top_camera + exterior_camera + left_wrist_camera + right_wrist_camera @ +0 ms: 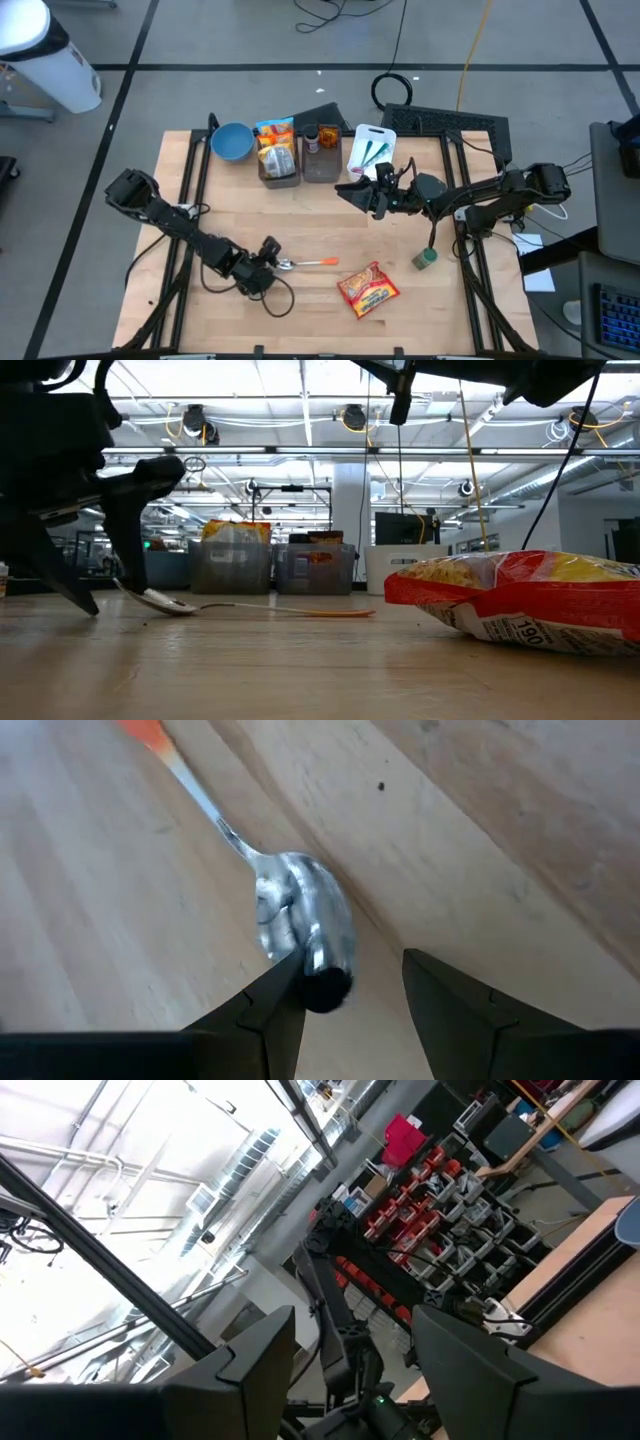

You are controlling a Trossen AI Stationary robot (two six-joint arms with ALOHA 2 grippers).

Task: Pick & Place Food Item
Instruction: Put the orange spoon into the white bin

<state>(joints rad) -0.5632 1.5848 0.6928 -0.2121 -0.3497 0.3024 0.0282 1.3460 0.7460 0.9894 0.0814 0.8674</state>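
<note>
At the wooden slatted table (300, 225), I have the left gripper (262, 268) down at the board's front, its two dark fingers (275, 1010) parted and straddling the bowl of a metal spoon with an orange handle (310, 263). The spoon lies flat, handle pointing toward the table's middle, and the fingers stand open around its bowl without closing on it. One pad seems to touch the bowl's rim in the wrist view, though I cannot be sure from that angle.

The red and yellow foil snack packet (368, 289), the likeliest food item for this job, lies flat and untouched near the front edge, just to the right of the spoon's handle tip. Low across the board it bulks large and puffy (520, 605), so I judge it will want a wide, gentle pinch.

My right gripper (372, 195) hangs raised over the back half of the table, fingers apart and holding nothing, its camera aimed up at the room. It waits near the two clear plastic bins (300, 160), the blue bowl (231, 141) and the white tray (372, 148) along the rear, probable drop-off spots.
</note>
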